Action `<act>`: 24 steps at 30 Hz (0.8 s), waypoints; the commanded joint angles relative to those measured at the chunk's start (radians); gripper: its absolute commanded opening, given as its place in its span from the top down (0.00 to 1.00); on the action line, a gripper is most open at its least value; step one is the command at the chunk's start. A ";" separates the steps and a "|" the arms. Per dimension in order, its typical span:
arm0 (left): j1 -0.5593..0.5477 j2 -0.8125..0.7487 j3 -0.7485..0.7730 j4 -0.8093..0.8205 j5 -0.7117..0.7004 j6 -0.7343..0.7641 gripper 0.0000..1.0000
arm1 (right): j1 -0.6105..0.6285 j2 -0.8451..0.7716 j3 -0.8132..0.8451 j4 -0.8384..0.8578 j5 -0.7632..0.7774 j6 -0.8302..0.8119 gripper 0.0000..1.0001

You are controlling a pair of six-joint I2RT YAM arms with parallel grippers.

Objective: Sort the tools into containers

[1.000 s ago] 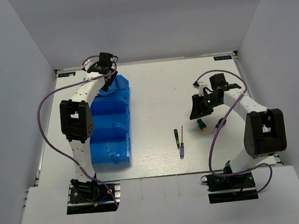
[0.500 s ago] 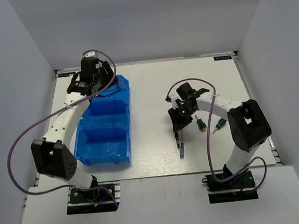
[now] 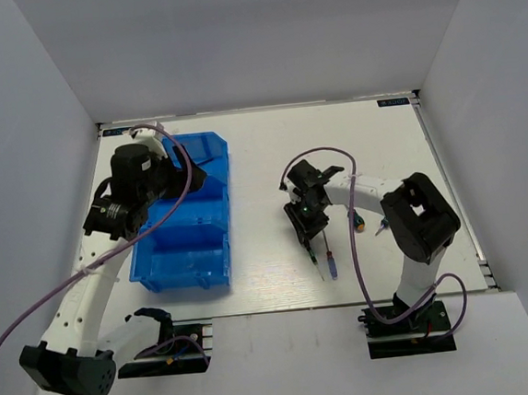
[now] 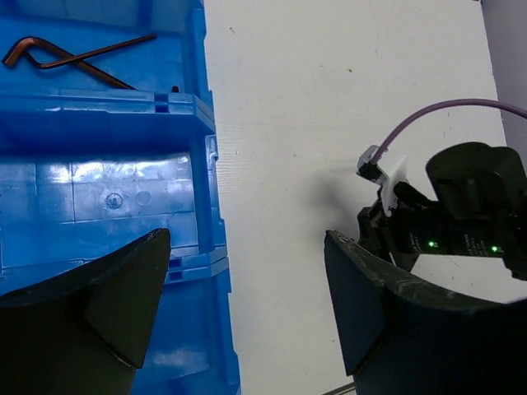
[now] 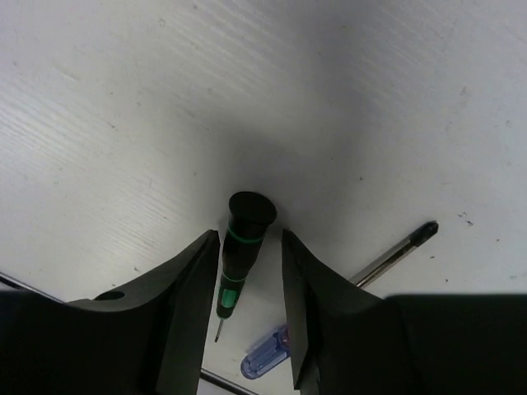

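The blue three-compartment container (image 3: 183,260) stands at the left. Two dark hex keys (image 4: 78,56) lie crossed in its end compartment (image 4: 99,25). My left gripper (image 3: 188,178) hovers over the container's right wall (image 4: 202,189), open and empty (image 4: 247,304). My right gripper (image 3: 305,216) is down at the table, open, and straddles the black-green precision screwdriver (image 5: 240,243), which lies close to the left finger (image 5: 198,280). The blue-handled precision screwdriver (image 5: 268,351) lies beside it (image 3: 331,264). Two stubby green-handled screwdrivers (image 3: 359,220) (image 3: 381,228) lie partly behind the right arm.
White walls close in the table on three sides. My right arm's purple cable (image 3: 357,254) loops over the table near the slim screwdrivers. The right arm's wrist (image 4: 465,210) shows at the right of the left wrist view.
My left arm has drawn back from the container's far end to over its middle, with the jaws opening wider. My right gripper has moved left and down onto the black-green screwdriver.
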 commanded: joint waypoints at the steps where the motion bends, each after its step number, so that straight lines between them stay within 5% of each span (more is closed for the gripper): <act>1: -0.006 -0.047 -0.012 -0.049 0.021 0.022 0.15 | 0.021 0.063 -0.009 0.005 0.118 0.067 0.59; 9: -0.006 -0.136 -0.033 -0.088 0.079 0.011 0.15 | 0.050 0.063 0.053 -0.021 0.124 0.008 1.00; 16: -0.006 -0.198 -0.043 -0.088 0.148 0.011 0.16 | 0.042 0.029 0.331 -0.039 -0.043 -0.244 1.00; 19: -0.006 -0.230 -0.043 -0.078 0.148 0.011 0.16 | 0.042 0.057 0.542 -0.028 -0.227 -0.313 1.00; 22: -0.006 -0.259 -0.043 -0.038 0.159 0.011 0.16 | 0.042 0.123 0.658 0.088 -0.443 -0.257 1.00; 24: -0.006 -0.274 -0.032 -0.029 0.180 0.011 0.18 | 0.044 0.161 0.655 0.317 -0.578 -0.215 1.00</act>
